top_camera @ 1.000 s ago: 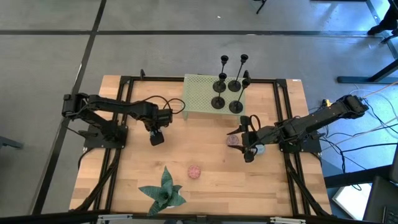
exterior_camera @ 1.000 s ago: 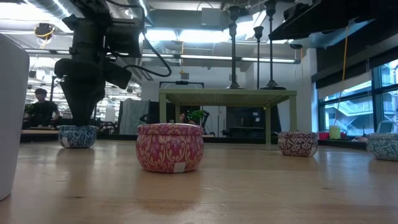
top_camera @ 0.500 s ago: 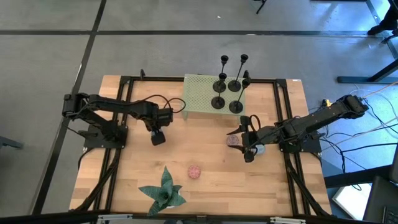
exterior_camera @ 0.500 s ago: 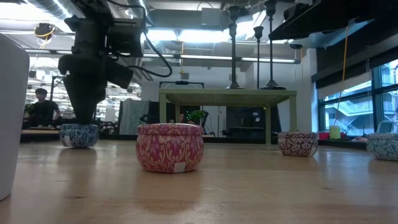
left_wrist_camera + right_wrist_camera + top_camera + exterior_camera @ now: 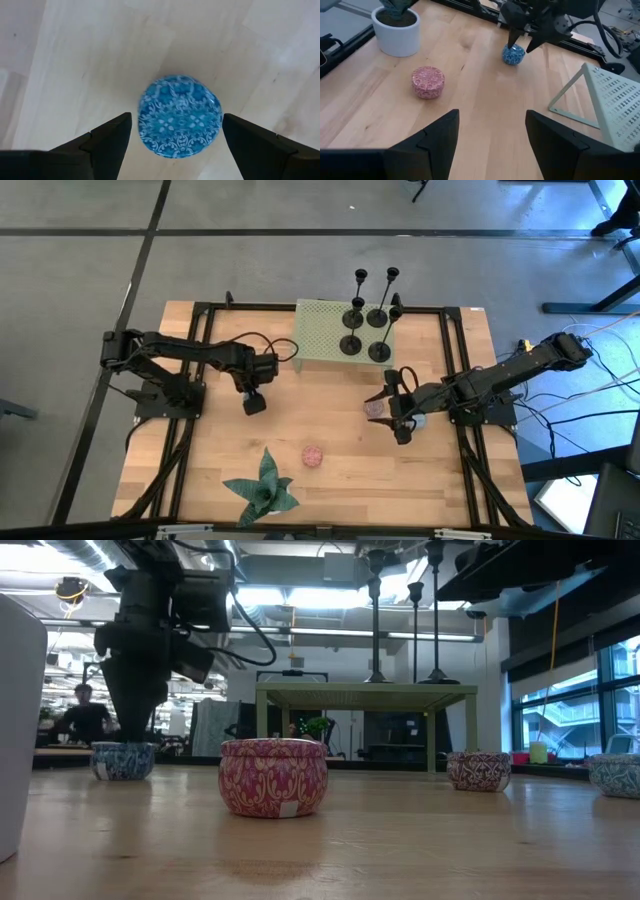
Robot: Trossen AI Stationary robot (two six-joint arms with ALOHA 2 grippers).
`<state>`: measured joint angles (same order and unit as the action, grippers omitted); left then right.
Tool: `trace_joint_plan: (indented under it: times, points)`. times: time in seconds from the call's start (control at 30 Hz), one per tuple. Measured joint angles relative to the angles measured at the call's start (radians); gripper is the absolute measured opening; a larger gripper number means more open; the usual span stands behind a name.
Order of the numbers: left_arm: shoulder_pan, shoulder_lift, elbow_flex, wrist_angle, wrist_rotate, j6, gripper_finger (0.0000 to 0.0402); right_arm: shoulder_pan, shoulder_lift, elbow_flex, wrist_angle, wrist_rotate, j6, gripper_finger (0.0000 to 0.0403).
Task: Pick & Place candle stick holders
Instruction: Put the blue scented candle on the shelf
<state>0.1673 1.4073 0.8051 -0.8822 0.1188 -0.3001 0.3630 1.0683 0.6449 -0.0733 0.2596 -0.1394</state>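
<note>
Candle stick holders [image 5: 351, 344] stand clustered upright on the green stand [image 5: 320, 335], black disc bases on its perforated top and thin stems rising to small cups, at the stand's end nearer the right arm. The stand sits at the far edge of the bench [image 5: 330, 395].

To the stand's left and a little nearer me, the left fingers [image 5: 253, 404] hang pointing down over a blue tin [image 5: 180, 116]. They are spread apart, one on each side of the tin, with bare wood showing between each finger and the tin's rim, so nothing is gripped.

On the stand's near right side, the right fingers [image 5: 400, 432] hover high over the bench, parted and holding nothing. A reddish patterned tin [image 5: 375, 407] and a pale blue one [image 5: 416, 418] sit below them.

Further from the stand, toward the bench's near edge, a pink tin [image 5: 313, 456] rests alone, and beyond it a green plant [image 5: 262, 490] sits in a white pot [image 5: 397, 32]
</note>
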Motion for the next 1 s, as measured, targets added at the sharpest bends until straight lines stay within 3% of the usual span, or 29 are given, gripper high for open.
trace_joint_plan:
  times: [0.23, 0.47, 0.67, 1.0]
  points:
    - [-0.002, 0.002, 0.000, 0.000, -0.029, -0.032, 0.0333, 0.000, 0.000, 0.000, 0.000, 0.000, 0.000, 0.0232]
    - [-0.030, 0.002, 0.001, -0.001, 0.026, -0.064, 0.0338, 0.000, 0.000, 0.000, 0.000, 0.001, 0.000, 0.0232]
    - [-0.055, 0.002, 0.002, -0.001, -0.071, -0.073, 0.0338, 0.000, 0.000, 0.000, 0.000, 0.001, 0.000, 0.0232]
    - [-0.094, 0.002, 0.002, 0.000, -0.055, -0.109, 0.0338, 0.000, 0.000, 0.000, 0.000, 0.000, 0.000, 0.0232]
